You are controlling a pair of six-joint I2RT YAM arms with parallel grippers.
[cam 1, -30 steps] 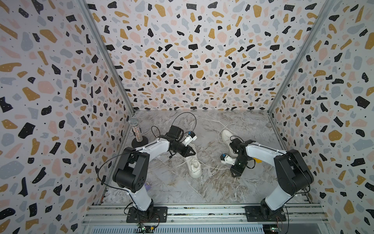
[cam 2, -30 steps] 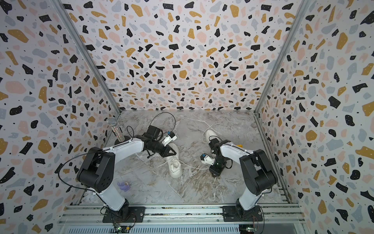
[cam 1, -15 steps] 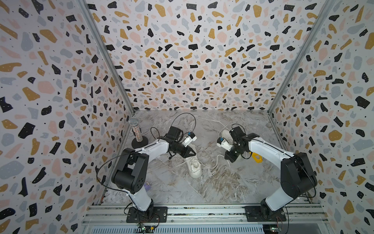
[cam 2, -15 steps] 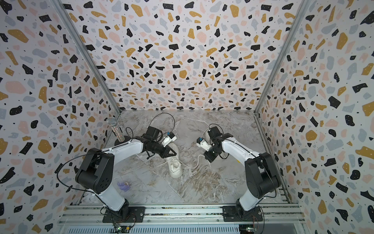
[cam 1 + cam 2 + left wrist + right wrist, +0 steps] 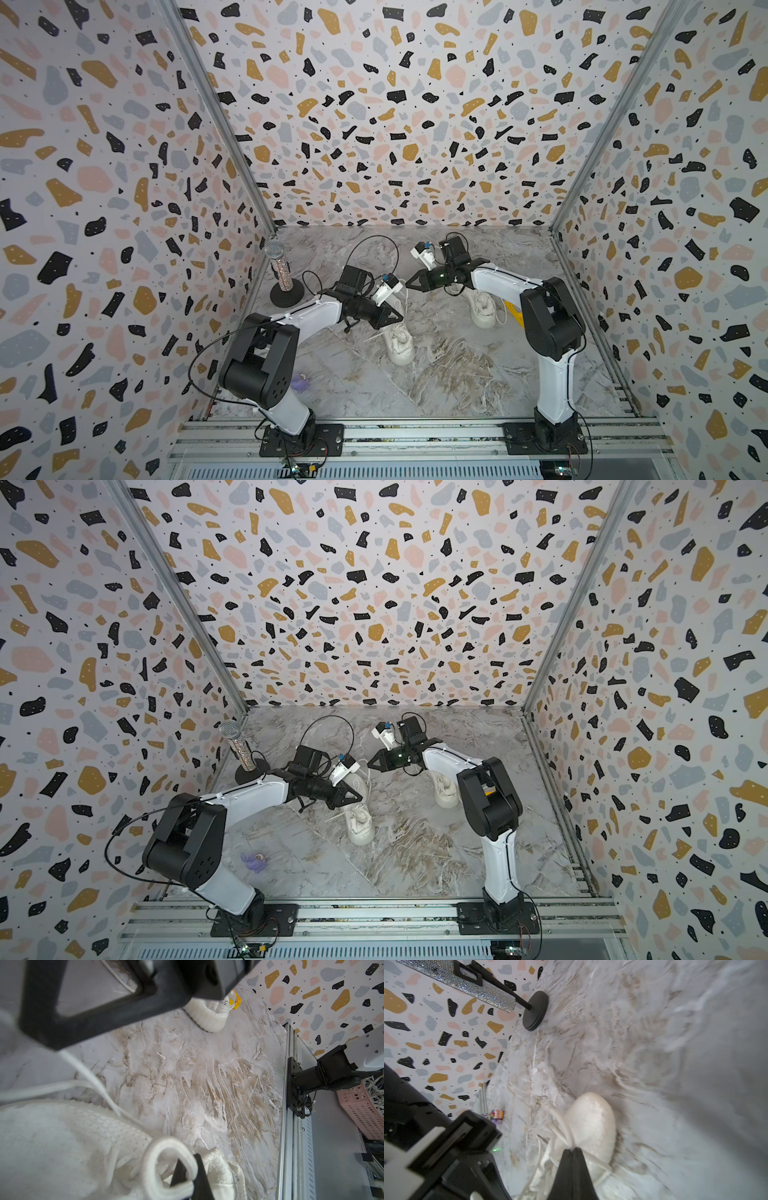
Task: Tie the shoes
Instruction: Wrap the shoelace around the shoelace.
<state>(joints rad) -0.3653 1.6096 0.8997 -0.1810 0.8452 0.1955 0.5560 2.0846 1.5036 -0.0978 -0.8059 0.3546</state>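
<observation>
Two cream knit shoes stand on the marbled table: one in the middle [image 5: 400,341] [image 5: 360,823], the other to the right [image 5: 482,308] [image 5: 446,791] [image 5: 207,1016]. My left gripper [image 5: 400,318] [image 5: 360,799] [image 5: 191,1169] hovers over the middle shoe [image 5: 62,1147], shut on a loop of its white lace [image 5: 166,1147]. My right gripper [image 5: 408,284] [image 5: 369,765] [image 5: 573,1149] is raised just beyond that shoe [image 5: 591,1122], shut on another strand of its lace [image 5: 87,1076], which runs taut down to the shoe.
A glittery microphone [image 5: 276,266] [image 5: 235,746] on a round black stand [image 5: 534,1012] is at the back left. A small purple toy [image 5: 301,383] [image 5: 254,862] lies front left. A yellow item [image 5: 513,316] lies beside the right shoe. Patterned walls enclose three sides.
My right gripper closed and swung from the table in front of the right shoe up and leftward to the middle shoe, drawing a lace strand taut. The left arm has hardly moved.
</observation>
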